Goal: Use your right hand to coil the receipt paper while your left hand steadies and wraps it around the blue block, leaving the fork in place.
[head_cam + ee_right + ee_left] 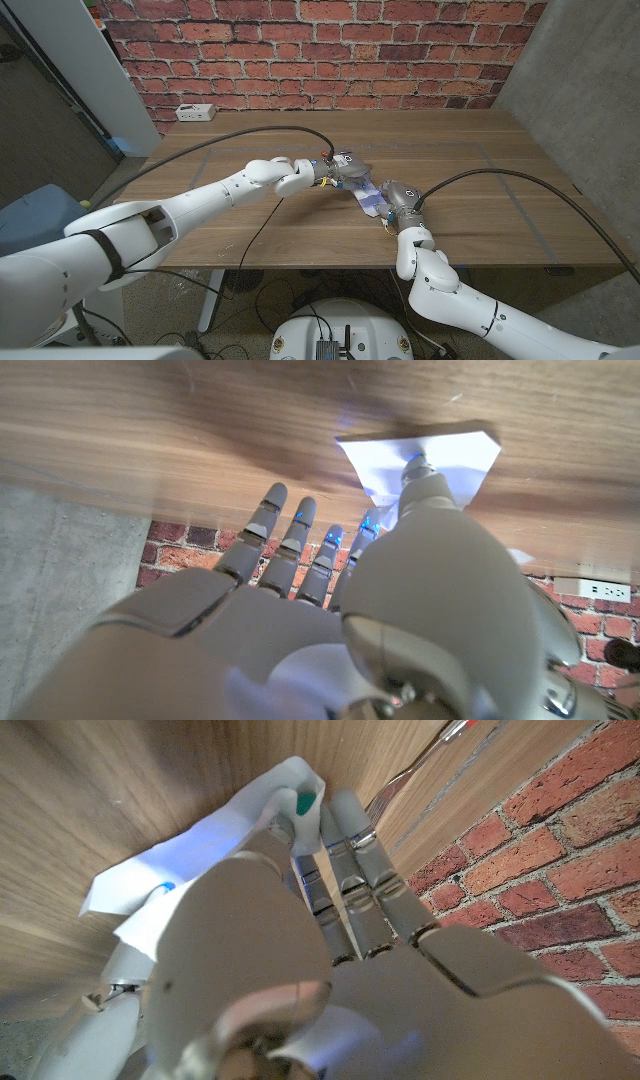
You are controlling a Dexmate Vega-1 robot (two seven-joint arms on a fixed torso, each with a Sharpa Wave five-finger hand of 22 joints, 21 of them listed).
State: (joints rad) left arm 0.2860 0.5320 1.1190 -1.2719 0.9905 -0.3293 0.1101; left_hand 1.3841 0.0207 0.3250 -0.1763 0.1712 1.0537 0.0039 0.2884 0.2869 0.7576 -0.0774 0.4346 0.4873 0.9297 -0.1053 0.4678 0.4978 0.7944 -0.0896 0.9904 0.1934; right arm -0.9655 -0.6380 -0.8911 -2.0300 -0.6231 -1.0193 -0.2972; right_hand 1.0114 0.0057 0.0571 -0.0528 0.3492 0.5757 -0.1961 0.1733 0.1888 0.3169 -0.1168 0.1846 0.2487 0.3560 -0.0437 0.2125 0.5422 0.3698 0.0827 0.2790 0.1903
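A white strip of receipt paper [365, 190] lies mid-table, running from my left hand [298, 178] to my right hand [400, 200]. In the left wrist view the paper [200, 845] bunches over a small blue-green block [305, 802], and my left hand's fingers [345, 850] close against the paper at the block. In the right wrist view the paper's near end [440, 450] lies on the wood with my right thumb's tip [420, 472] on it. The other right fingers [290, 535] stay straight, apart and off the paper. I cannot make out a fork.
A white power strip [195, 112] lies at the table's far left corner, below the brick wall [320, 50]. A black cable [250, 135] arcs over the table to my left wrist. A grey panel [590, 90] stands right of the table.
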